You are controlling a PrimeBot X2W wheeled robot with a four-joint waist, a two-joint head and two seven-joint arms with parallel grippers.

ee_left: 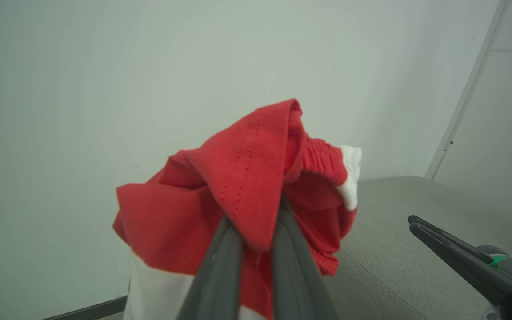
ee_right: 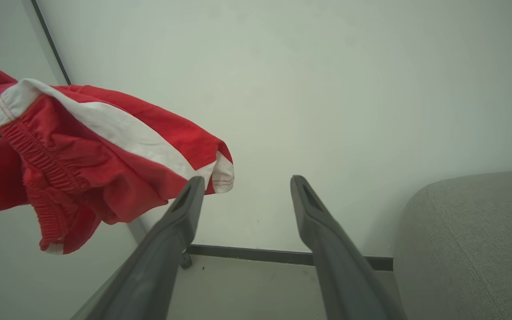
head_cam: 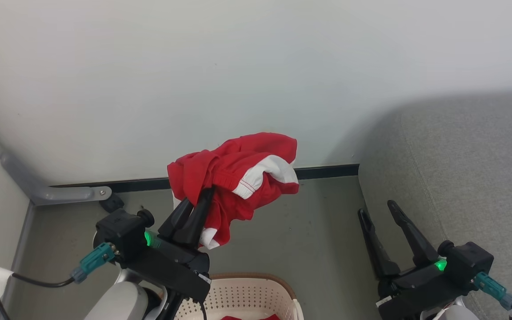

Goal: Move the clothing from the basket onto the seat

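Left gripper (head_cam: 199, 198) is clamped down on a red garment (head_cam: 238, 171), fingers nearly together with a fold of fabric pinched between them. The piece is up in the air, clear of the basket (head_cam: 256, 279) and hanging in front of the wall (head_cam: 194, 66), over the floor (head_cam: 309, 231). It is not on the seat (head_cam: 460, 169) yet; the seat sits off to the robot's right, well apart from the cloth.

Right gripper (head_cam: 377, 207) is spread wide and holding nothing, moving just beside the seat's left edge.

So by my read this is mid-carry: one piece lifted out, the drop not done. And there's a scrap of red (head_cam: 249, 317) showing down inside the basket, so at least one more looks left to fetch after this.

The garment itself is a crumpled bunch, so no clean axis. Its widest run goes across the head view, from the pinch point out toward the seat side, with the white band leading on that end. A loose hem with a white edge droops below the fingers, toward the basket. From the right wrist view the white band runs along the top, elastic waist bunched near the grip.
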